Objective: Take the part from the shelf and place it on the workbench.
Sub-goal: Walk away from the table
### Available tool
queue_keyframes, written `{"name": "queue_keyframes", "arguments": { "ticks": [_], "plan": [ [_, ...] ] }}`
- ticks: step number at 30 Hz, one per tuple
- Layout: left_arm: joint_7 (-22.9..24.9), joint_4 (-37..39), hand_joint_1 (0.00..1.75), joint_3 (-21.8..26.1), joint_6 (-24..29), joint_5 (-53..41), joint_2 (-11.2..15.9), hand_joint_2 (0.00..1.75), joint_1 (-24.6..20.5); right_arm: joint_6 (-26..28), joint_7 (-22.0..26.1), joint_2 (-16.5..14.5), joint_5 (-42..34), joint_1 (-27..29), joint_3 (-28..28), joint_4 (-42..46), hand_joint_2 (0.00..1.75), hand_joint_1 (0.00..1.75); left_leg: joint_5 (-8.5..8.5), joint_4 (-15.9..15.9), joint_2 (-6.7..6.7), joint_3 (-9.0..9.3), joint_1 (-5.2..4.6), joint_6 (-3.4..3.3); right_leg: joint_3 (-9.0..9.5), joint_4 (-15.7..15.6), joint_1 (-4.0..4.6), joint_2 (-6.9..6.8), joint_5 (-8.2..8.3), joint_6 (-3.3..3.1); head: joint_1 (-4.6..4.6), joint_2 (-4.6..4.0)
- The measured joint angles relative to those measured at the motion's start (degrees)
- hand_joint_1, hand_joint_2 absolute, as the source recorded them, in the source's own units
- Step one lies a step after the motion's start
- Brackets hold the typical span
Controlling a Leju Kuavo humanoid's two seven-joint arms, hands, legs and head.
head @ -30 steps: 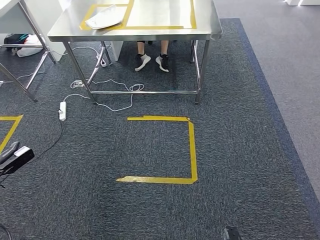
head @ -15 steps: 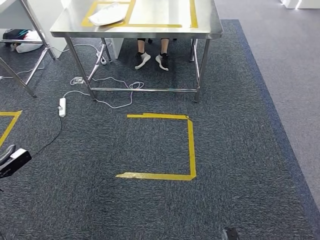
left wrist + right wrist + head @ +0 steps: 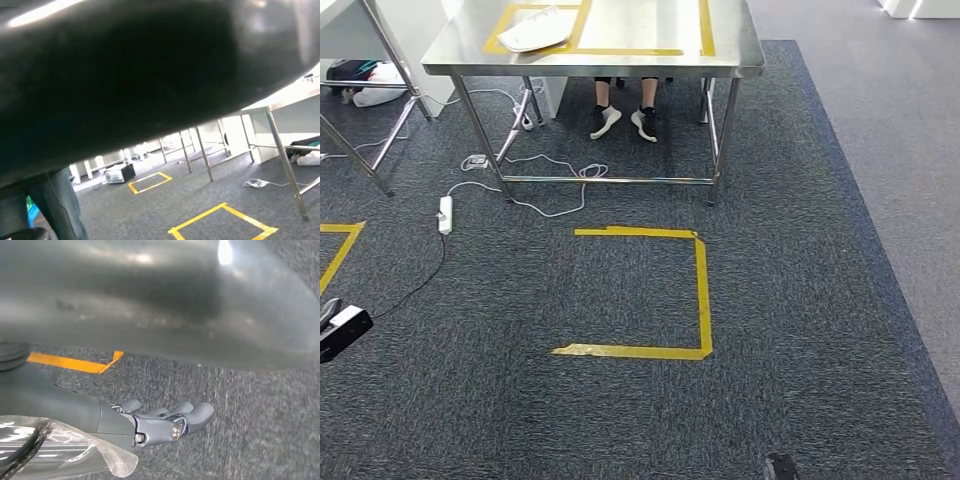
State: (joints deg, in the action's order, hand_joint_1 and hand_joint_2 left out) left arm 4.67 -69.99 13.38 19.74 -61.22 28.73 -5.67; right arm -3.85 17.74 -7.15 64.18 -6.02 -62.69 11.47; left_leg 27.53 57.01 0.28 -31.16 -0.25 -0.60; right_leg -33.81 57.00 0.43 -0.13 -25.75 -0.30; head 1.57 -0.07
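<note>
The steel workbench [image 3: 731,55] stands ahead at the top of the head view, marked with yellow tape. A flat white wrapped piece [image 3: 535,30] lies on its left part. In the right wrist view my right hand [image 3: 166,422] hangs over the carpet, empty. Its fingers [image 3: 196,415] reach nearly straight. A dark piece of my left arm [image 3: 341,330] shows at the left edge of the head view. How the left hand's fingers stand cannot be made out.
A yellow tape outline [image 3: 701,300] marks the carpet in front of the workbench. A person's feet [image 3: 626,122] rest under the bench. White cables and a power strip [image 3: 445,214] lie to the left, beside another table's legs [image 3: 365,165]. A person's leg [image 3: 56,210] stands near my left side.
The whole picture has shifted a little, so the camera moved. The dark piece of my left arm has slid down and toward the left edge.
</note>
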Motion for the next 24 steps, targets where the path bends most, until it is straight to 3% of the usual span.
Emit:
{"name": "queue_keyframes", "arguments": {
  "ticks": [9, 13, 15, 18, 19, 20, 21, 22, 24],
  "plan": [
    [-0.4, 0.3, 0.00, 0.8, 0.1, 0.0, 0.3, 0.00, 0.0, 1.7, -1.1, -0.3, 1.5, -0.2, 1.9, 0.0, 0.00, 0.00, -0.08, 0.4, -0.01, -0.33, -0.09, -0.15, -0.23, 0.0, -0.08, -0.04, 0.25, 0.26, 0.02, -0.01],
    [-1.1, 0.9, 0.00, 0.8, 0.8, 0.0, 0.1, 0.00, 0.0, 1.7, -1.1, -0.5, 1.3, -0.4, 2.2, 0.0, 0.00, 0.00, -0.56, 0.0, -0.19, -0.52, 0.02, -0.81, -0.35, 0.1, -0.14, -0.23, 0.29, 0.80, 0.03, 0.00],
    [-1.6, 1.3, 0.00, 0.7, 1.4, 0.0, -0.6, 0.00, 0.1, 1.7, -1.0, -0.5, 1.1, -0.5, 2.2, 0.0, 0.00, 0.00, -1.24, -0.7, -0.39, -0.57, 0.42, -1.37, -1.67, 2.6, -0.11, -0.11, -1.87, 1.22, -0.07, 0.00],
    [-2.4, 3.3, 0.00, 0.6, 2.9, -0.4, -2.9, 0.00, 1.0, 1.5, -0.9, -0.5, 0.7, -0.5, 2.2, 0.0, 0.00, 0.00, -1.80, -0.8, -0.80, -1.28, 0.64, -1.61, -6.11, 13.1, -0.46, 0.05, -7.76, 1.75, -0.16, 0.00],
    [-2.8, 4.5, 0.00, 0.5, 3.5, -0.5, -3.9, 0.00, 1.4, 1.5, -0.8, -0.5, 0.7, -0.5, 2.2, 0.0, 0.00, 0.00, -1.91, -0.7, -1.02, -1.51, 0.68, -1.51, -6.86, 15.4, -0.60, 0.04, -8.53, 1.90, -0.14, 0.00],
    [-3.3, 6.0, 0.00, 0.5, 4.2, -0.5, -4.9, 0.00, 1.7, 1.5, -0.8, -0.5, 0.6, -0.5, 2.2, 0.0, 0.00, 0.00, -2.01, -0.7, -1.27, -1.69, 0.75, -1.37, -6.52, 15.4, -0.73, 0.04, -8.22, 2.06, -0.14, 0.00],
    [-4.0, 7.7, 0.00, 0.5, 4.8, -0.2, -6.0, 0.00, 2.0, 1.4, -0.8, -0.5, 0.5, -0.5, 2.2, 0.0, 0.00, 0.00, -2.08, -0.6, -1.56, -1.80, 0.85, -1.20, -5.00, 13.2, -0.87, 0.10, -6.91, 2.19, -0.14, 0.00],
    [-4.8, 9.5, 0.00, 0.6, 5.4, 0.1, -7.1, 0.00, 2.2, 1.4, -0.7, -0.5, 0.4, -0.5, 2.2, 0.0, 0.00, 0.00, -2.10, -0.5, -1.86, -1.87, 0.96, -1.01, -2.59, 9.3, -1.04, 0.37, -5.14, 2.29, -0.14, 0.00],
    [-6.7, 14.0, 0.00, 0.9, 7.0, 0.8, -9.1, 0.00, 2.2, 1.5, -0.5, -0.5, 0.2, -0.6, 2.2, 0.0, 0.00, 0.00, -2.12, -0.2, -2.36, -2.10, 0.98, -0.35, 1.83, 2.0, -1.27, 1.67, -3.26, 2.19, -0.15, 0.00]
  ]
}}
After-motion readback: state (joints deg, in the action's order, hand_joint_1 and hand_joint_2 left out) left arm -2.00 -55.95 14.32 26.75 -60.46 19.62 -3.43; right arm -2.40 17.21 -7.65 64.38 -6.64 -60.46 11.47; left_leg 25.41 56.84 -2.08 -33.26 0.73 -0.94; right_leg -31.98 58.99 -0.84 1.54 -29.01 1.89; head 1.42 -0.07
